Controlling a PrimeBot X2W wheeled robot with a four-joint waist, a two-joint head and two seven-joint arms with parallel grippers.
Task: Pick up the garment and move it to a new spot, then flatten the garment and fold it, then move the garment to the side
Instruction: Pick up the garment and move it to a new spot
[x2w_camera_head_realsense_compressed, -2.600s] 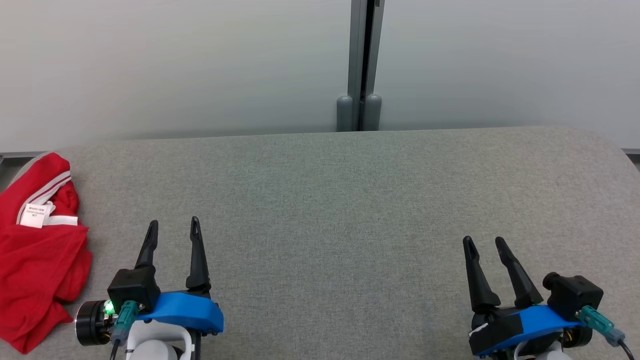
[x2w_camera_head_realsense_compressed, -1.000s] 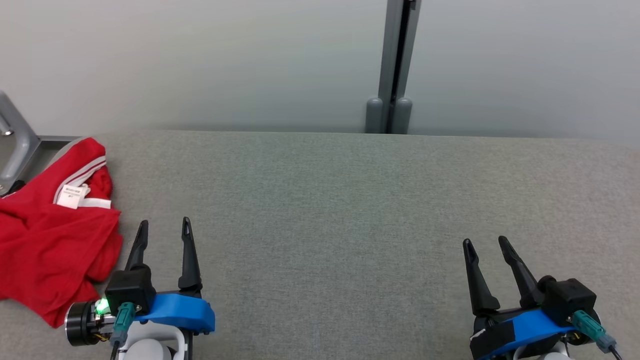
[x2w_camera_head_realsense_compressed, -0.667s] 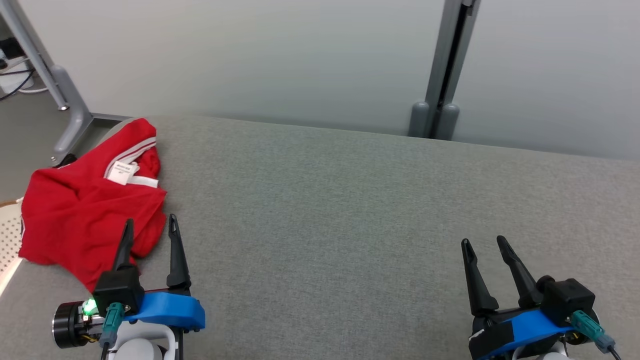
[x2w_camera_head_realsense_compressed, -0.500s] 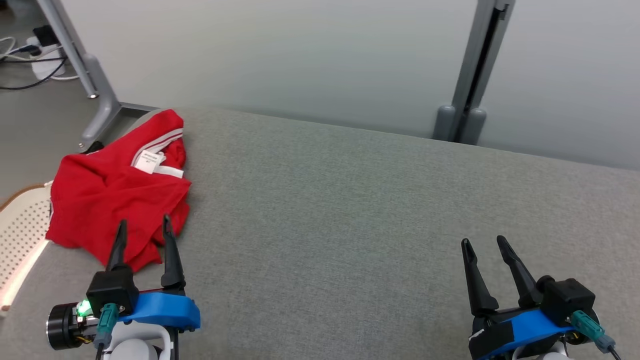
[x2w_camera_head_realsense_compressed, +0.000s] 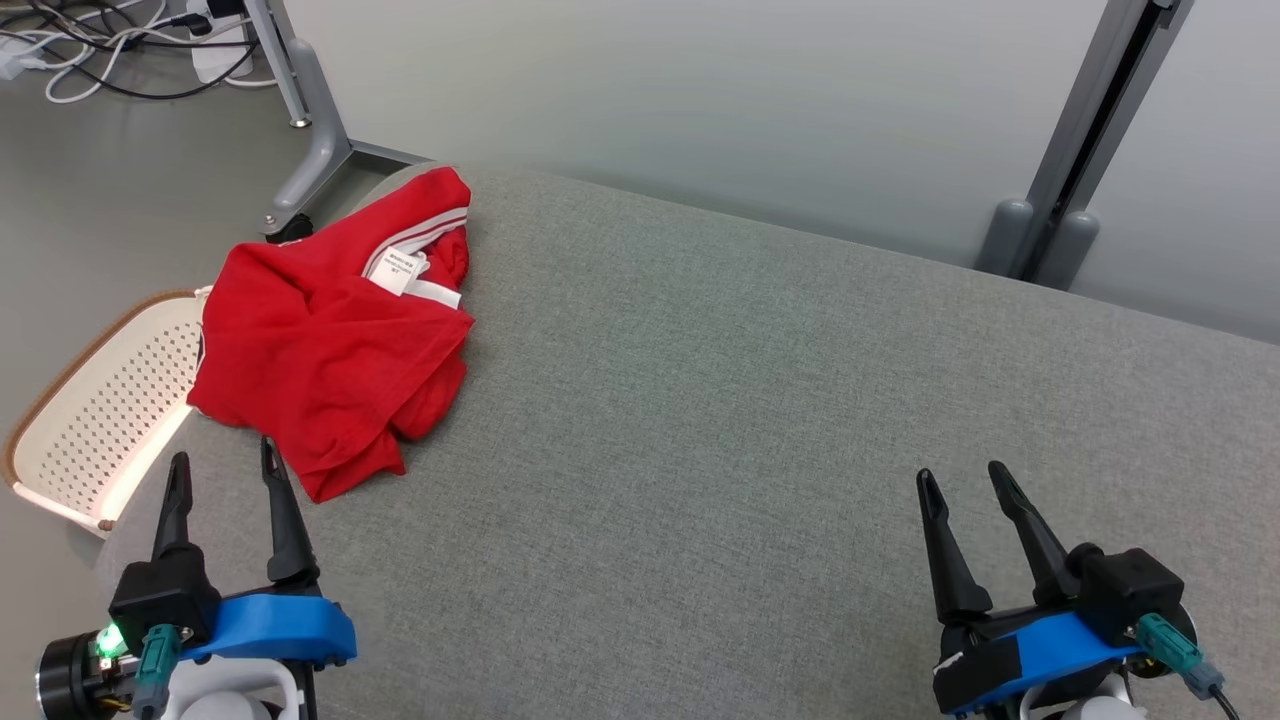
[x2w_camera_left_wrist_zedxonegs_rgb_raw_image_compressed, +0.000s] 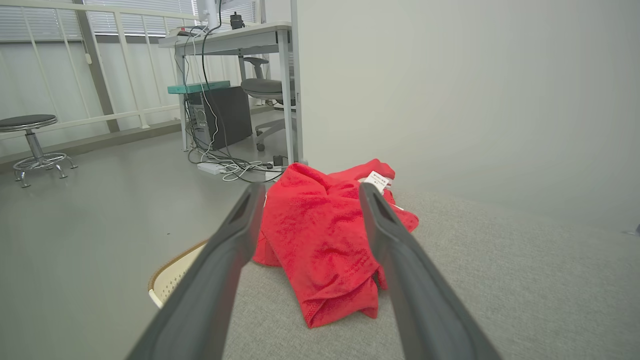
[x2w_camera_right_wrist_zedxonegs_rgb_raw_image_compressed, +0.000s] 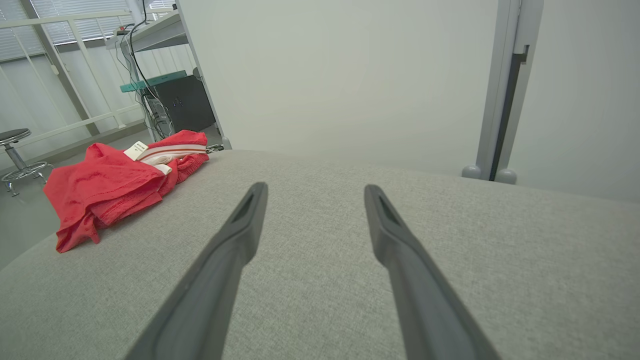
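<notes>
One pale basket (x2w_camera_head_realsense_compressed: 100, 420) beside red garment (x2w_camera_head_realsense_compressed: 320, 350)

Crumpled red garment (x2w_camera_head_realsense_compressed: 330, 340) lies at table's (x2w_camera_head_realsense_compressed: 750, 400) far-left corner.

Red cloth garment (x2w_camera_head_realsense_compressed: 330, 350); matt woven grey table (x2w_camera_head_realsense_compressed: 750, 420).

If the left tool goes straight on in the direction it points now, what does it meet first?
Either the red garment bunched on the grey table straight ahead of the open left tool, or the white panel beyond it; how high the tool rides is unclear.
</notes>
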